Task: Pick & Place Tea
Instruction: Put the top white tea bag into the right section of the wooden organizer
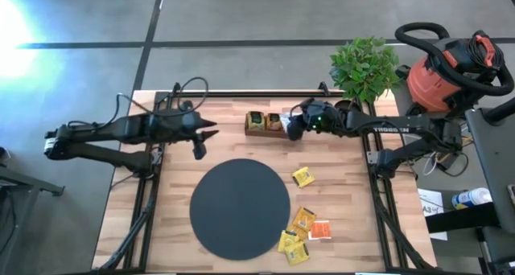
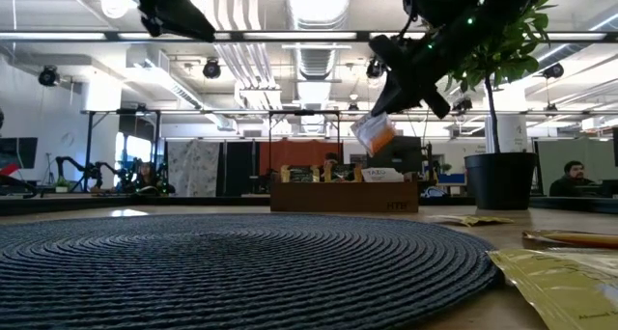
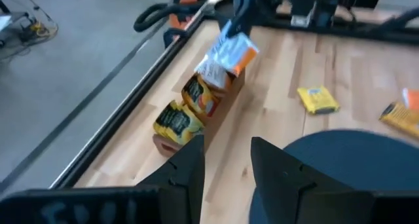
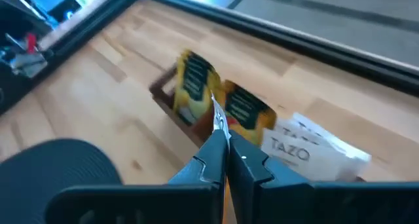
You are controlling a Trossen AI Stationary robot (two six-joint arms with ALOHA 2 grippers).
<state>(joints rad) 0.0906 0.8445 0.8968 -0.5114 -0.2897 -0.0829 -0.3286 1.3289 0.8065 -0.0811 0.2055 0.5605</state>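
Observation:
My right gripper (image 1: 291, 130) hovers at the right end of the brown wooden tray (image 1: 265, 124) and is shut on an orange-and-white tea sachet (image 2: 373, 133). The tray stands near the table's far edge with yellow sachets upright in it (image 4: 193, 80) and a white one (image 4: 308, 149). Several more sachets lie flat on the table right of the black disc (image 1: 240, 208), such as a yellow one (image 1: 303, 177) and an orange-red one (image 1: 320, 230). My left gripper (image 3: 227, 149) is open, in the air left of the tray, touching nothing. My right gripper pinches the orange-and-white sachet between its two fingers at the sachet's upper edge (image 2: 379, 118), coming slanting down from the table's right. The sachet is lifted clear and hangs tilted below the fingertips (image 4: 219, 145), above the tray's right end.
A potted plant (image 1: 366, 66) stands at the table's far right corner, just behind my right arm. A red vacuum cleaner (image 1: 447, 70) sits off the table to the right. Bare wood (image 1: 173, 186) lies left of the disc.

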